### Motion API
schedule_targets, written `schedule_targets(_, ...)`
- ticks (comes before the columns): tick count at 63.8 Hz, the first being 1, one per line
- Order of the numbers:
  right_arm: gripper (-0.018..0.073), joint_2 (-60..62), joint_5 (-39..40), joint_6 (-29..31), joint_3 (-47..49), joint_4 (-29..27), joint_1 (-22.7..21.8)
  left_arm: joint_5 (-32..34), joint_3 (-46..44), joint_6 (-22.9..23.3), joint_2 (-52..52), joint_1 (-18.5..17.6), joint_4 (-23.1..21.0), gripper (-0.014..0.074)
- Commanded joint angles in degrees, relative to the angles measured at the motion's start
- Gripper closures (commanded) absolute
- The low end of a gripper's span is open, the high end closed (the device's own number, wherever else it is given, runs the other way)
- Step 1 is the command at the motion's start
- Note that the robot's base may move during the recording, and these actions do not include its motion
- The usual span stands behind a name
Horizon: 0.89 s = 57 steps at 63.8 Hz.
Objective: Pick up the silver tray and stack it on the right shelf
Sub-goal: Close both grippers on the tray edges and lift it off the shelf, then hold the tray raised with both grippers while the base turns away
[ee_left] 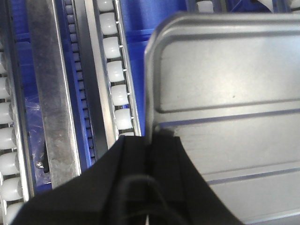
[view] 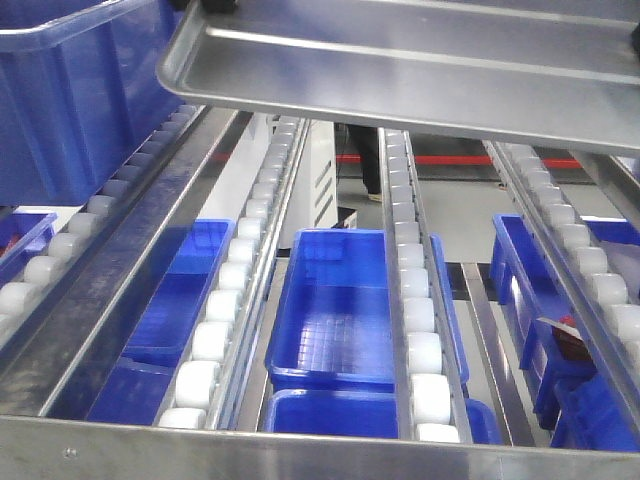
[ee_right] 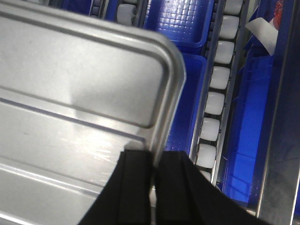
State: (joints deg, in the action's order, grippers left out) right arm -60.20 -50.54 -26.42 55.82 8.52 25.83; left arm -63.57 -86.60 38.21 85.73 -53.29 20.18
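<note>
The silver tray [view: 420, 70] hangs level in the air above the far end of the right shelf [view: 300, 452], clear of the white roller tracks [view: 420, 330]; its two long ridges show across a bare, shiny floor.

The left gripper [ee_left: 151, 140] is pinched tight on the tray's left rim near a rounded corner, one black finger inside the rim and one outside; the right gripper [ee_right: 154, 157] is clamped the same way on the opposite rim.

A large blue crate [view: 70, 90] sits on the rollers at the shelf's far left corner; its contents cannot be seen. Beneath the tracks lie blue bins; the middle bin [view: 335, 320] shows only its gridded floor; the bin at the right edge [view: 530, 290] holds a red-and-white packet [view: 565, 335].
</note>
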Motion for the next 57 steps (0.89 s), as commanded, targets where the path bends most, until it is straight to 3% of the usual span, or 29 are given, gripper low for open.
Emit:
schedule_targets(1,0.0502,1.15,1.97,1.75,2.11,1.62,0.08,0.99,-2.10,-0.23,-2.45,-0.53,2.95,0.0690)
schedule_targets(57,0.0502,1.15,1.24,1.75,2.05,1.62,0.08,-0.07,-2.10,-0.33,-2.45,-0.53,2.84,0.0691)
